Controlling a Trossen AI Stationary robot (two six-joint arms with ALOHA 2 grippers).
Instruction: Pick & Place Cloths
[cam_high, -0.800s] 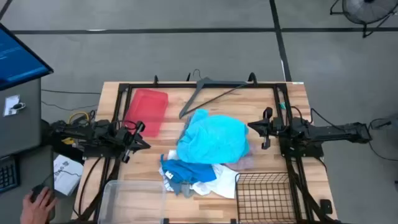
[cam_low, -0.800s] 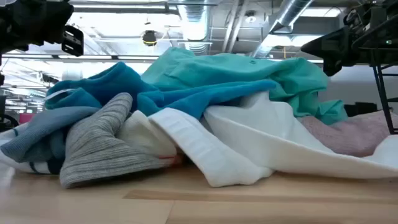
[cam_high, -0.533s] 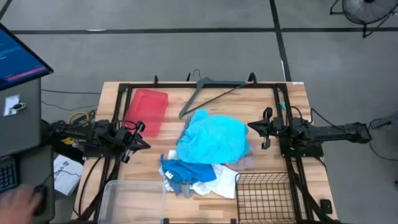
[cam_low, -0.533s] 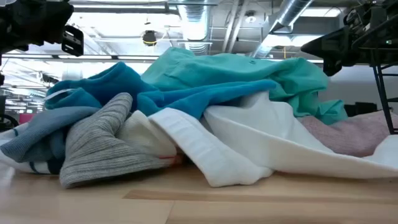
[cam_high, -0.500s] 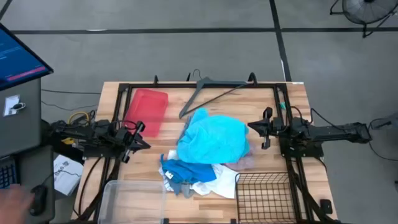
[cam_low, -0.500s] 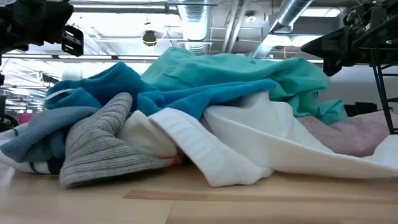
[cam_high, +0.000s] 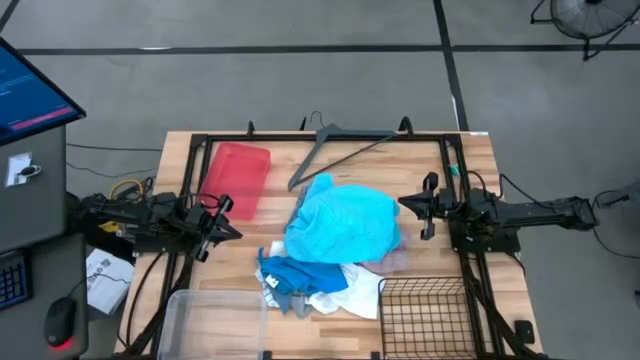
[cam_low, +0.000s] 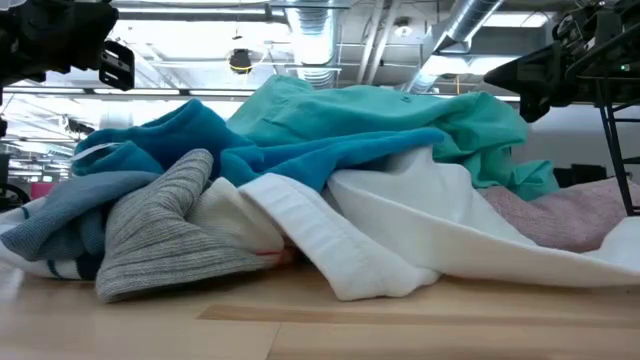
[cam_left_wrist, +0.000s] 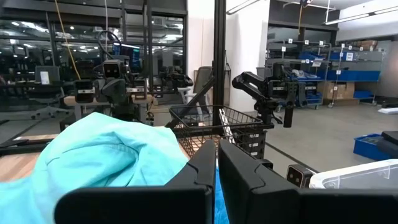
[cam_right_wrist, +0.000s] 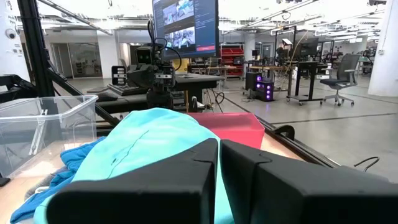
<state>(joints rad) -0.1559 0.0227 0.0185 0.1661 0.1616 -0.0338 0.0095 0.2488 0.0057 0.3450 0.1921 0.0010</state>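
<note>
The cloths lie heaped on the middle of the wooden table. A bright turquoise one (cam_high: 342, 222) is on top, over a deeper blue one (cam_high: 300, 272), a white one (cam_low: 400, 225), a grey one (cam_low: 165, 235) and a pale pink one (cam_low: 565, 220). My left gripper (cam_high: 232, 232) hovers shut at the table's left side, clear of the heap. At the right side my right gripper (cam_high: 405, 205) hovers shut, just short of the turquoise cloth. Both point level toward the heap.
A red tray (cam_high: 236, 178) lies at the far left, a grey clothes hanger (cam_high: 335, 145) at the far middle. A clear plastic bin (cam_high: 215, 322) stands at the near left and a black wire basket (cam_high: 425, 312) at the near right.
</note>
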